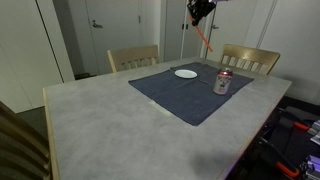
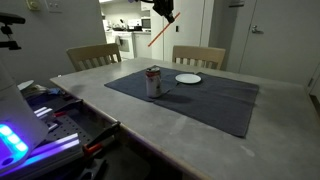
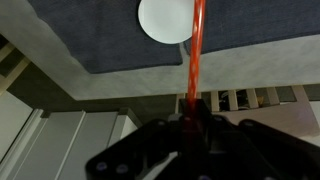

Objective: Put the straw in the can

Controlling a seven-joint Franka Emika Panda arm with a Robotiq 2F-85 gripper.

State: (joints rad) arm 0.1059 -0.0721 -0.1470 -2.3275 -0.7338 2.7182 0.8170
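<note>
High above the far edge of the surface [image 1: 90, 120], claw [image 1: 200, 12] clenched on the straw [image 1: 204, 38]. Straw hangs tilted in mid-air, well apart from the can [image 1: 223, 82]. Can stands upright on the dark mat [image 1: 180, 100], near the white plate [image 1: 186, 73]. Pickup looks done. Left: carry straw over, line its tip up with the can's opening, lower it in.

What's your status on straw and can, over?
Gripper shut on straw, high over table. Straw tilted, not in can yet. White plate beside can, apart.
</note>
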